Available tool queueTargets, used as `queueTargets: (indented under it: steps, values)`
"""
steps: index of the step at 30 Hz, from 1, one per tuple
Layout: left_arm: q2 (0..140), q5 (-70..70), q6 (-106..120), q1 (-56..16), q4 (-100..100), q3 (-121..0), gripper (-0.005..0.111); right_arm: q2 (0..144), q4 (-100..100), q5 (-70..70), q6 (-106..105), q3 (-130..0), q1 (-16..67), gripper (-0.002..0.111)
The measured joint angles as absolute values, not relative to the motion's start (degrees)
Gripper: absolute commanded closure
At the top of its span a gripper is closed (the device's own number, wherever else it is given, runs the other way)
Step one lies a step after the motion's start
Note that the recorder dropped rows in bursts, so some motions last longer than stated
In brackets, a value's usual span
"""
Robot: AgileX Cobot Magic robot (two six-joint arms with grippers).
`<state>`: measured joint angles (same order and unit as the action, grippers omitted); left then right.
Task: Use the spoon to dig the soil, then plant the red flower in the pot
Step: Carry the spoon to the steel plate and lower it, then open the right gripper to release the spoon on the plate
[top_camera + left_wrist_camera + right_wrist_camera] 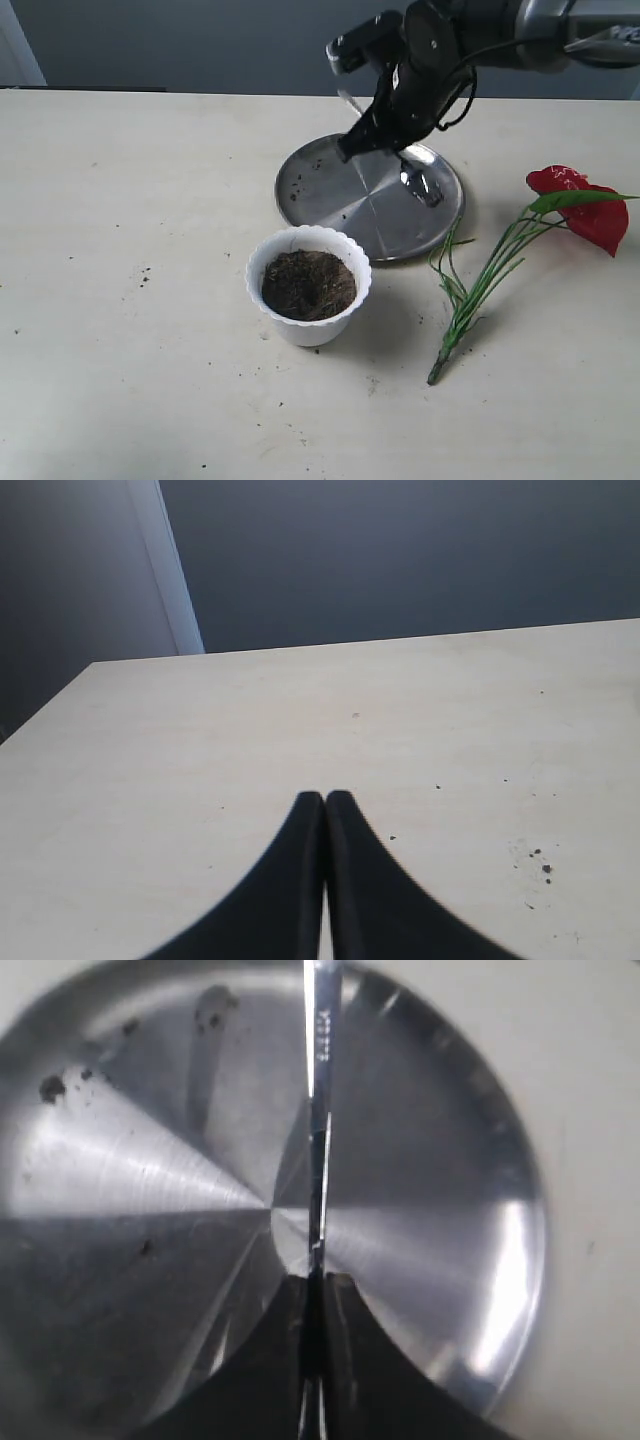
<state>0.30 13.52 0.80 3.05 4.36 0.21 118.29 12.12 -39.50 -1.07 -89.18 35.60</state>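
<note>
Cream table [120, 200], stray crumbs [143, 275], steel plate [330, 190] beneath right gripper [315, 1285] pinching spoon [320, 1110]

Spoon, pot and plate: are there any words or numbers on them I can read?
Spoon handle: tiny stamped marks, too blurred to read.
Pot: no writing.
Plate: no writing.
Red flower: no writing.

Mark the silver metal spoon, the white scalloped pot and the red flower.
Silver metal spoon [318, 1110], right wrist view, its slim handle.
White scalloped pot [310, 333], exterior view, outer wall.
Red flower [600, 222], exterior view, red bloom.
</note>
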Motion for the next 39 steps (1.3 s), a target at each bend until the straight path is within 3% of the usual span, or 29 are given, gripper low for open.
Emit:
queueTargets:
  steps: [14, 20, 24, 31, 39]
  values:
    - [0.3, 13.5, 0.8, 3.1, 4.4, 0.2, 0.106, 125.7, 8.5, -37.6, -4.1, -90.1, 35.6, 0.108]
    - [0.3, 13.5, 0.8, 3.1, 4.4, 0.2, 0.106, 126.8, 8.5, -37.1, -4.2, -90.2, 35.6, 0.085]
    - [0.3, 13.5, 0.8, 3.1, 4.4, 0.2, 0.106, 126.8, 8.0, -37.6, -4.1, -90.3, 35.6, 0.084]
    - [0.3, 13.5, 0.8, 3.1, 4.4, 0.2, 0.106, 114.8, 1.2, -47.6, -0.4, -89.7, 35.6, 0.085]
    - [0.3, 13.5, 0.8, 3.1, 4.4, 0.2, 0.106, 95.8, 1.9, -47.3, 10.2, -75.0, 35.6, 0.085]
